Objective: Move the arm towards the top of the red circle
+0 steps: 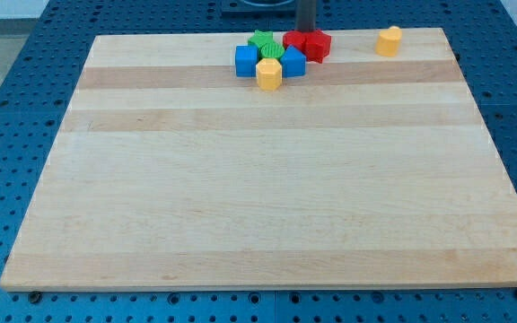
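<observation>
The rod [306, 16] is a straight, plain, dark grey cylinder; its tip's very end cannot be made out.

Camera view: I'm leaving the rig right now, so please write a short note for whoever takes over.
My tip: at the view's top edge of the board, right at the red blocks; its very end is hard to separate from them.
Red blocks: two reds sit together at the cluster's right; which one is the circle I cannot tell.
Cluster: green block, blue cube, blue block, yellow block. A yellow heart-like block sits apart at the view's right.
Done: arm is at the reds' top side.
Left: confirm position.
</observation>
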`<action>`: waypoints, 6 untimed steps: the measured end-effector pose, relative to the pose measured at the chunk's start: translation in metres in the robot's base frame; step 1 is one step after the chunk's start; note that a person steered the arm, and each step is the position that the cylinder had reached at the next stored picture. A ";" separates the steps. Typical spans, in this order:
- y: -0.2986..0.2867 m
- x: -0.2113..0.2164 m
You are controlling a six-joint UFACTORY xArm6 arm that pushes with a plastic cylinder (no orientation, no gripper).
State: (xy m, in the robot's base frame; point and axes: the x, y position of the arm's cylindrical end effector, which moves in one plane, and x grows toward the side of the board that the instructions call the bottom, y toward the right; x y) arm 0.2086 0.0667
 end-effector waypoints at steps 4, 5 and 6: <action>0.021 -0.009; 0.001 -0.015; -0.023 -0.015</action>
